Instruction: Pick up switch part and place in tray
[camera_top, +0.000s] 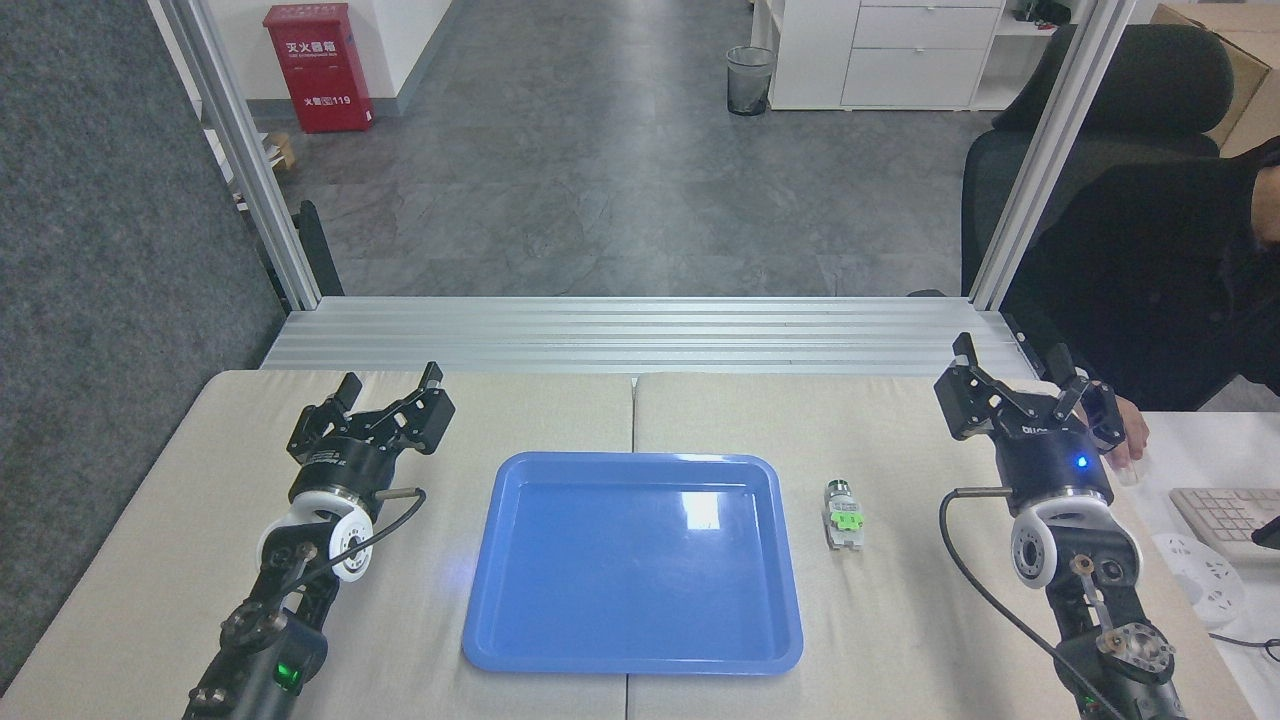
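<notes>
A beige padded table (200, 520) fills the lower half of the head view, split by a seam down its middle, with a ribbed aluminium frame (640, 330) running along its far edge and two slanted aluminium posts rising from the frame's corners. Beyond lies grey floor, with a red cabinet (318, 66) far left, a wire waste bin (749, 80) and white drawers (920, 50) at the back. On the right a person in dark clothing (1150, 270) sits in a black office chair (1130, 90), one hand (1128, 425) resting at the table's right edge just behind the right gripper; a keyboard (1220, 520) lies on a white desk nearby.

The blue tray (480, 600) sits flat at the table's centre, across the seam, with nothing in it. The left arm comes in from the lower left and its left gripper (385, 395) is held above the table left of the tray, fingers spread apart and holding nothing. The right gripper (1018, 385) stands near the table's far right corner, its fingers also spread wide and holding nothing, a blue light lit on its body.

The switch part (842, 516) lies on the table just beside the tray's right rim, apart from it, between the tray and the right arm, its dark cylindrical end pointing away from the robot and its green piece facing up.
</notes>
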